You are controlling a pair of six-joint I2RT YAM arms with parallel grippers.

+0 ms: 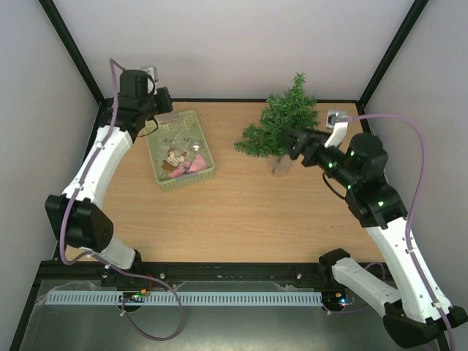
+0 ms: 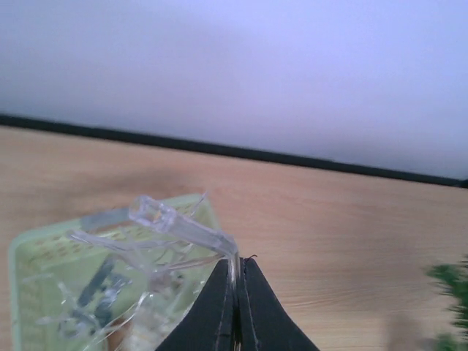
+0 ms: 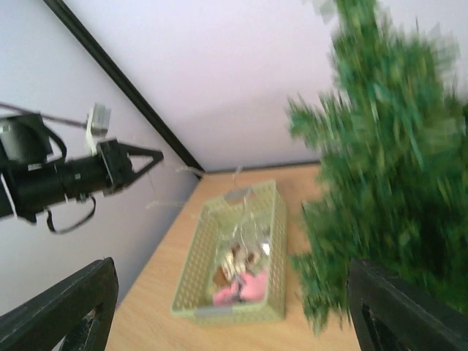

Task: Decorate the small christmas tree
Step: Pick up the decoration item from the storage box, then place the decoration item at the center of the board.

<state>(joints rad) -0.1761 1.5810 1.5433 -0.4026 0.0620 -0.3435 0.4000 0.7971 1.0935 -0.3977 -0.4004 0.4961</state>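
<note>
The small christmas tree (image 1: 281, 126) stands at the back right of the table, blurred and close in the right wrist view (image 3: 384, 161). My left gripper (image 2: 238, 265) is shut on a clear plastic ornament (image 2: 183, 230), holding it just above the far end of the pale green basket (image 1: 189, 182). Thin clear strands trail from that piece down toward the basket. My right gripper (image 3: 232, 274) is open with nothing between its fingers. It sits against the tree's near right side (image 1: 292, 144), its right finger (image 3: 409, 311) beside the lower branches.
The basket (image 3: 191, 289) holds more clear pieces, brownish ornaments and a pink one (image 3: 245, 285). Black frame posts and pale walls close in the back and sides. Bare wood lies between basket and tree.
</note>
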